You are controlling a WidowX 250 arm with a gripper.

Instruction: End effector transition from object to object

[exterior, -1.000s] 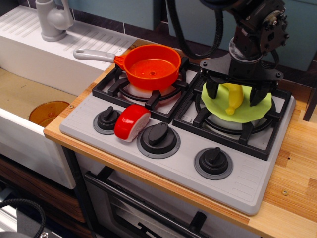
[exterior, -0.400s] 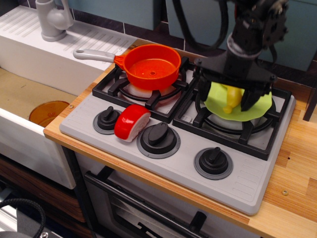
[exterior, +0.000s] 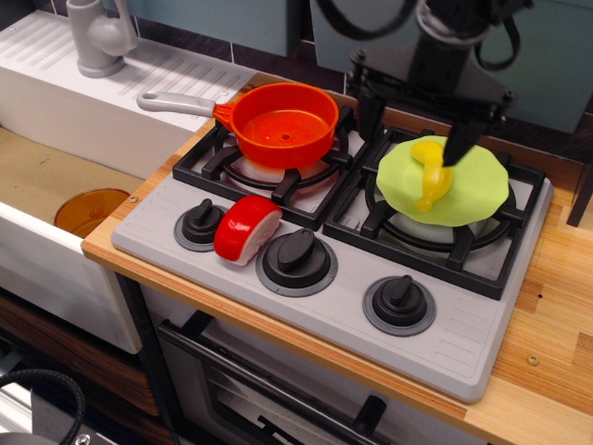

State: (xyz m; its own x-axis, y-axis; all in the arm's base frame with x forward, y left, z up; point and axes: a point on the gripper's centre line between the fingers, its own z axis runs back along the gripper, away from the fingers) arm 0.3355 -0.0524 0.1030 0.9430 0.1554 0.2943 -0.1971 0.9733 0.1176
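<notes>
I see the end effector (exterior: 414, 127) hovering over the right-hand burner — its flat black cross-plate level, short dark fingers (exterior: 460, 146) spread wide and holding nothing. Just below it lies a smooth lime-green disc (exterior: 463, 190) with a glossy yellow banana-shaped piece (exterior: 430, 173) on top, clear of the fingers. To its left sits a shiny orange plastic pot (exterior: 281, 124); nearer the camera, a rounded red-and-white piece (exterior: 246, 229) rests beside a ribbed black knob (exterior: 297, 252).
</notes>
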